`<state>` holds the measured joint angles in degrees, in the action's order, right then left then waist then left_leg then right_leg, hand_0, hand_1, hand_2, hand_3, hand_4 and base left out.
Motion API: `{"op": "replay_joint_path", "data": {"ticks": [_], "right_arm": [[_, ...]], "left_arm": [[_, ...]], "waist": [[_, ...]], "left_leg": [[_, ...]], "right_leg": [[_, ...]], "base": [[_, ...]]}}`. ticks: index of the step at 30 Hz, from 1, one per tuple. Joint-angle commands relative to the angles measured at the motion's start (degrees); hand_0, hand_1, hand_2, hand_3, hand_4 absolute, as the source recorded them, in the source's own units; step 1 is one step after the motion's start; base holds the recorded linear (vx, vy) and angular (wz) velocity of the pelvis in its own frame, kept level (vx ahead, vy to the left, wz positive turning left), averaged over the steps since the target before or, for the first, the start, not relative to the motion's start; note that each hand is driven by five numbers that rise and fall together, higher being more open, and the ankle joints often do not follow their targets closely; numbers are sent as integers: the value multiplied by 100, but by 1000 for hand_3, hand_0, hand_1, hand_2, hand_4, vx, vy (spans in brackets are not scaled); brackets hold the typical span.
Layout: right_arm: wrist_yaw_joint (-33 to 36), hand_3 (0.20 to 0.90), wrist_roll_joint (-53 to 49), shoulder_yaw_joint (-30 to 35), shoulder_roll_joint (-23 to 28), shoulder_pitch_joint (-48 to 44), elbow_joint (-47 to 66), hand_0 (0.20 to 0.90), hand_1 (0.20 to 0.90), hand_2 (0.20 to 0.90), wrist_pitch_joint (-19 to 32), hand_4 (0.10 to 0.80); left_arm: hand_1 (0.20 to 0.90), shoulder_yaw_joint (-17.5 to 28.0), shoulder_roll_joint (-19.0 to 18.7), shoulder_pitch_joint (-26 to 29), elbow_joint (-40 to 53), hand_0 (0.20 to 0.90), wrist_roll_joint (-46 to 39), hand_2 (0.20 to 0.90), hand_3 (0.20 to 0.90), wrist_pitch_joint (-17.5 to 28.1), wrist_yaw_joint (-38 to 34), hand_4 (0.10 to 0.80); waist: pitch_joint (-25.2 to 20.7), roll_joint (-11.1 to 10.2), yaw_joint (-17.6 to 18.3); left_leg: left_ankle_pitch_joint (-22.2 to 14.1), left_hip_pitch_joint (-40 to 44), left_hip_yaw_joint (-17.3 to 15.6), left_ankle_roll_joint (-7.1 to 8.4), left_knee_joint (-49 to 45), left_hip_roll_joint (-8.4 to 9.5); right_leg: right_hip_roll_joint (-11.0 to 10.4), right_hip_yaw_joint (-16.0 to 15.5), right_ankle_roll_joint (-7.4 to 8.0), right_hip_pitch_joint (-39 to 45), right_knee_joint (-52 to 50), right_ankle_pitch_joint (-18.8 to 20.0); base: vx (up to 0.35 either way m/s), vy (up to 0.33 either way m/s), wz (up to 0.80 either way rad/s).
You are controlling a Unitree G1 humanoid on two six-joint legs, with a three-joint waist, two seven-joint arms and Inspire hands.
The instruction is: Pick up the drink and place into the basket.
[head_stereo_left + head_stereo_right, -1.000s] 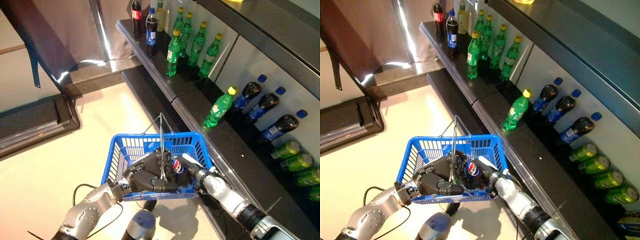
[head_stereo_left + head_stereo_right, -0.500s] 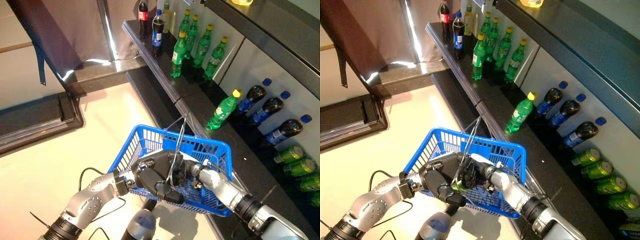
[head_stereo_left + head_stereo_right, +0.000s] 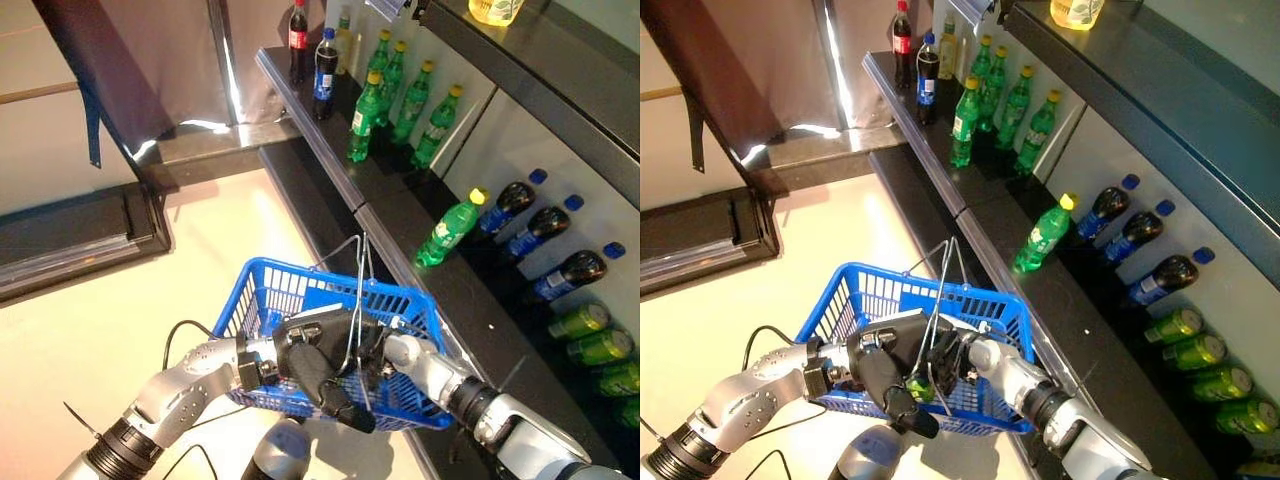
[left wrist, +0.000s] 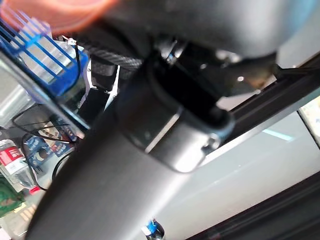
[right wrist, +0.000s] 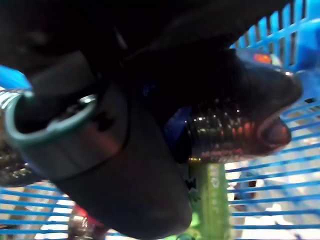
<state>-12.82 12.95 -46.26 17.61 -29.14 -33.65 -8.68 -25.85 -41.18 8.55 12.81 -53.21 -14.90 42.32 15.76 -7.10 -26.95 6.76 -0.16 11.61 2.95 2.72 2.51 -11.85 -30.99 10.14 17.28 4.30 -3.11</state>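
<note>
We're holding the blue basket (image 3: 262,300) by its wire handle (image 3: 360,290), left hand (image 3: 315,365) curled round it. Right hand (image 3: 375,355) is down inside the basket, fingers wrapped on the dark drink bottle (image 5: 235,132), so it's lying right above the basket floor.

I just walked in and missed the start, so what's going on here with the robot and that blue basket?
The robot is standing at a drinks shelf, loading a blue basket. Its left hand holds the basket up by the wire handle. Its right hand is down inside the basket, fingers curled around a dark bottle, so the drink is in the basket but not yet let go. More green and dark bottles remain on the shelf.
</note>
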Motion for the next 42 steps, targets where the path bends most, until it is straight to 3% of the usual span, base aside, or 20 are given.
{"op": "replay_joint_path", "data": {"ticks": [1, 5, 6, 7, 15, 17, 18, 19, 20, 21, 22, 25, 29, 31, 35, 36, 37, 38, 42], "right_arm": [[230, 200, 178, -352, -150, -296, -148, 300, 300, 300, 112, 100], [233, 200, 274, -279, -275, -253, -398, 300, 300, 300, 35, 100], [229, 200, 297, -264, -292, -237, -470, 300, 300, 300, -12, 100], [218, 200, 325, -271, -322, -221, -508, 300, 300, 300, -23, 100], [111, 200, 472, -259, -408, -182, -707, 300, 300, 300, -71, 100], [86, 238, 489, -261, -434, -196, -772, 333, 333, 333, -63, 138], [75, 403, 499, -269, -444, -196, -785, 474, 474, 474, -66, 303], [85, 475, 525, -272, -464, -180, -812, 535, 535, 535, -51, 375], [59, 628, 520, -273, -468, -185, -814, 667, 667, 667, -58, 528], [28, 700, 518, -275, -469, -182, -798, 728, 728, 728, -81, 600], [27, 900, 523, -265, -460, -181, -798, 900, 900, 900, -89, 800], [39, 900, 562, -287, -513, -153, -824, 900, 900, 900, -99, 800], [21, 900, 564, -279, -535, -151, -878, 900, 900, 900, -107, 800], [19, 900, 546, -297, -565, -155, -900, 900, 900, 900, -118, 800], [17, 900, 515, -279, -556, -155, -873, 900, 900, 900, -163, 800], [26, 900, 494, -280, -566, -153, -870, 900, 900, 900, -170, 800], [64, 900, 470, -257, -561, -132, -882, 900, 900, 900, -180, 800], [61, 900, 465, -265, -567, -134, -874, 900, 900, 900, -179, 800], [111, 900, 424, -213, -550, -127, -897, 900, 900, 900, -182, 800]], "left_arm": [[300, 91, 1505, 1188, 2156, 300, -1536, 300, 200, 1452, 1292, 100], [300, 100, 1495, 1201, 2181, 300, -1567, 300, 200, 1445, 1280, 100], [300, 92, 1501, 1208, 2195, 300, -1573, 300, 200, 1454, 1268, 100], [300, 114, 1491, 1204, 2189, 300, -1579, 300, 200, 1453, 1260, 100], [300, 167, 1476, 1206, 2249, 300, -1633, 300, 200, 1416, 1197, 100], [300, 162, 1503, 1201, 2258, 300, -1626, 300, 200, 1397, 1186, 100], [300, 168, 1502, 1197, 2262, 300, -1624, 300, 200, 1400, 1185, 100], [300, 180, 1507, 1191, 2264, 300, -1628, 300, 200, 1388, 1183, 100], [300, 180, 1506, 1190, 2264, 300, -1628, 300, 200, 1391, 1183, 100], [300, 177, 1498, 1187, 2269, 300, -1626, 300, 200, 1396, 1183, 100], [300, 166, 1503, 1190, 2277, 300, -1632, 300, 200, 1395, 1185, 100], [300, 172, 1531, 1169, 2275, 300, -1592, 300, 200, 1376, 1190, 100], [300, 156, 1531, 1191, 2288, 300, -1604, 300, 200, 1386, 1161, 100], [300, 170, 1517, 1201, 2290, 300, -1616, 300, 200, 1379, 1129, 100], [300, 181, 1529, 1186, 2313, 300, -1604, 300, 200, 1360, 1104, 100], [300, 183, 1533, 1172, 2302, 300, -1581, 300, 200, 1366, 1086, 100], [300, 187, 1540, 1156, 2302, 300, -1586, 300, 200, 1374, 1069, 100], [300, 199, 1531, 1148, 2293, 300, -1586, 300, 200, 1376, 1068, 100], [300, 218, 1528, 1137, 2296, 300, -1560, 300, 200, 1375, 1036, 100]], "waist": [[-1617, 155, -132], [-1622, 144, -148], [-1626, 177, -153], [-1638, 143, -149], [-1646, 126, -170], [-1645, 125, -176], [-1646, 125, -178], [-1649, 123, -179], [-1652, 121, -178], [-1653, 117, -178], [-1647, 149, -187], [-1653, 106, -182], [-1642, 147, -197], [-1650, 106, -197], [-1640, 133, -207], [-1650, 101, -196], [-1643, 132, -204], [-1650, 98, -195], [-1641, 128, -198]], "left_leg": [[-304, 331, 204, -44, 228, -21], [-301, 329, 224, -47, 228, -13], [-151, 262, 236, -91, 228, 30], [-302, 324, 226, -49, 228, -8], [-288, 311, 232, -57, 228, -7], [-289, 312, 234, -60, 228, -3], [-291, 309, 234, -59, 228, -2], [-295, 311, 228, -57, 228, -4], [-299, 311, 229, -59, 228, -2], [-301, 311, 230, -60, 228, 0], [-161, 255, 234, -98, 228, 33], [-302, 311, 226, -66, 228, -1], [-151, 258, 236, -104, 228, 29], [-293, 311, 234, -64, 228, -5], [-152, 252, 243, -101, 228, 29], [-293, 305, 241, -64, 228, -3], [-150, 248, 240, -101, 228, 29], [-292, 304, 234, -63, 228, -5], [-144, 242, 226, -102, 228, 25]], "right_leg": [[289, 25, -389, -391, -662, 57], [292, 26, -387, -397, -668, 62], [251, -70, -405, -452, -663, 208], [293, 27, -386, -401, -665, 62], [285, 26, -382, -396, -664, 65], [282, 22, -380, -396, -663, 65], [284, 23, -380, -395, -661, 63], [287, 29, -379, -392, -652, 65], [288, 31, -378, -391, -646, 66], [290, 32, -379, -393, -646, 66], [254, -57, -403, -441, -649, 200], [294, 40, -381, -392, -643, 69], [253, -49, -403, -441, -664, 199], [295, 41, -378, -390, -656, 66], [266, -44, -405, -441, -652, 206], [302, 46, -381, -398, -650, 74], [264, -41, -405, -446, -651, 207], [300, 48, -381, -398, -649, 72], [263, -36, -396, -447, -641, 220]], "base": [[0, 0, 0], [-12, 13, -1], [0, 0, 0], [0, 0, 0], [12, -8, 1], [0, 0, 0], [2, -4, 6], [0, 0, 0], [0, 0, 0], [-67, 62, -3], [0, 0, 0], [26, -26, -1], [-27, 33, -1], [40, -38, 1], [-14, 14, -1], [0, 0, 0], [74, -64, 5], [-63, 71, 4], [-16, 18, 0]]}}
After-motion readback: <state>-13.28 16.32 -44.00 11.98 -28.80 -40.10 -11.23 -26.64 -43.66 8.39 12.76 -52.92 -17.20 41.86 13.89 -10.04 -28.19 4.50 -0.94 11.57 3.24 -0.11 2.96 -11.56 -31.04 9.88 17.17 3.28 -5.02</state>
